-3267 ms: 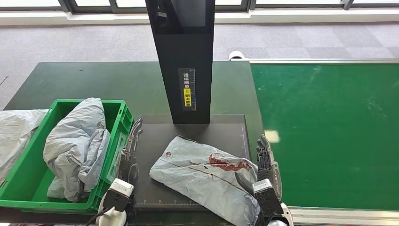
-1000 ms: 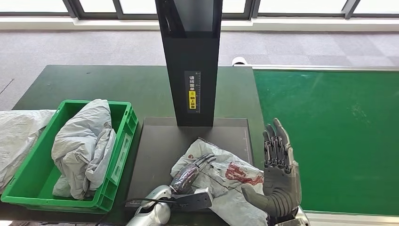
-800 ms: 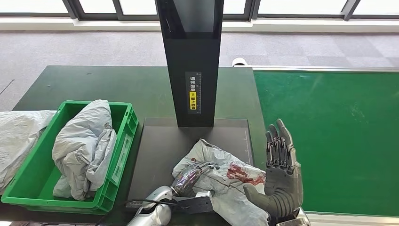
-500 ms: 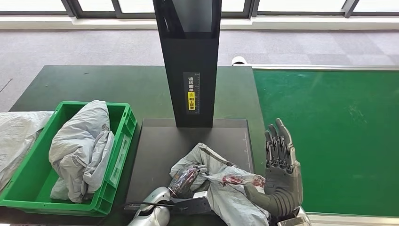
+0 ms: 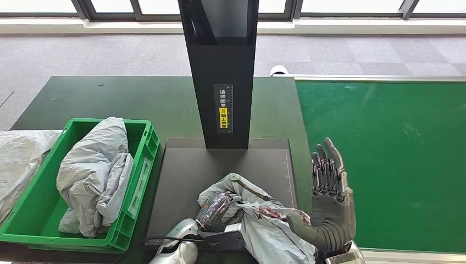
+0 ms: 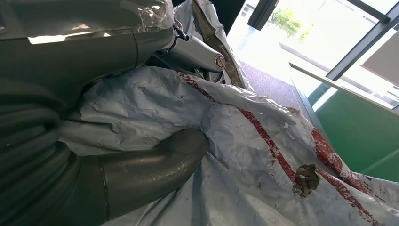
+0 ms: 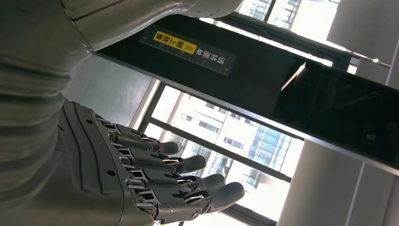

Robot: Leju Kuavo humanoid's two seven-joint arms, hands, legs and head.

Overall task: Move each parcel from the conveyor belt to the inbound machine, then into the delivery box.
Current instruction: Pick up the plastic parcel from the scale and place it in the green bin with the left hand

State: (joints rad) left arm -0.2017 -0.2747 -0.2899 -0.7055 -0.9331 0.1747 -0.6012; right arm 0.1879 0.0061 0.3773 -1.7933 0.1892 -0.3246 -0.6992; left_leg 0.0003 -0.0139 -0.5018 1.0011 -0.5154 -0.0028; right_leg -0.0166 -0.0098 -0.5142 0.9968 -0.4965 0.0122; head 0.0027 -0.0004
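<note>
Your left hand has closed its fingers on the grey parcel and bunched it up on the inbound machine's plate, while your right hand stays spread beside it, so the green delivery box looks next.

The head view looks forward and down from high on the robot, taking in the black upright scanner column ahead of both hands. The left wrist view sits very close behind the left hand, pressed against the crumpled grey plastic parcel with red streaks, which the head view shares. The right wrist view looks up past the right hand at the same column.
</note>
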